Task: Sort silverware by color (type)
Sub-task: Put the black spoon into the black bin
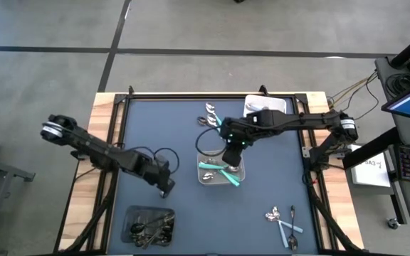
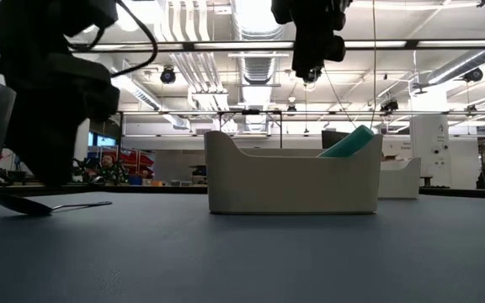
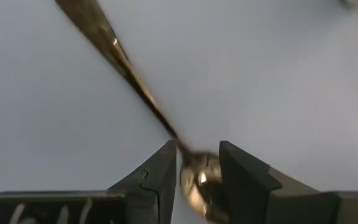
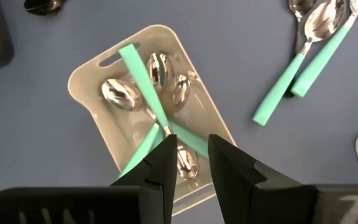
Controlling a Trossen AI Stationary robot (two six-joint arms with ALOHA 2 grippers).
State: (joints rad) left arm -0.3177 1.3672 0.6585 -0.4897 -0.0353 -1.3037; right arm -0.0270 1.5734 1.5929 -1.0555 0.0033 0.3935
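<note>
Dark blue table mat [image 1: 169, 135] in a wooden frame, grey floor around, workshop room behind in low view. White tray [image 1: 221, 171] mid-table holds several teal-handled spoons [image 4: 143, 84], one teal handle poking over the rim [image 2: 349, 141]. Right gripper [image 1: 232, 153] hangs above that tray, fingers [image 4: 160, 165] apart, nothing between them; right wrist view looks straight down on the tray. Two more teal-handled spoons [image 4: 303, 59] lie on the mat just beside the tray. Left gripper [image 1: 166, 186] down at the mat, left of the white tray, fingers [image 3: 160, 177] part open at the bowl of a dark spoon [image 3: 120, 59], handle running away across the mat; same spoon lies flat in low view [image 2: 49, 204]. Dark tray [image 1: 148, 224] at near-left edge with black pieces. Loose group of silverware [image 1: 285, 220] near right corner. Second white tray [image 1: 265, 107] at far side, a few spoons [image 1: 211, 114] beside it
</note>
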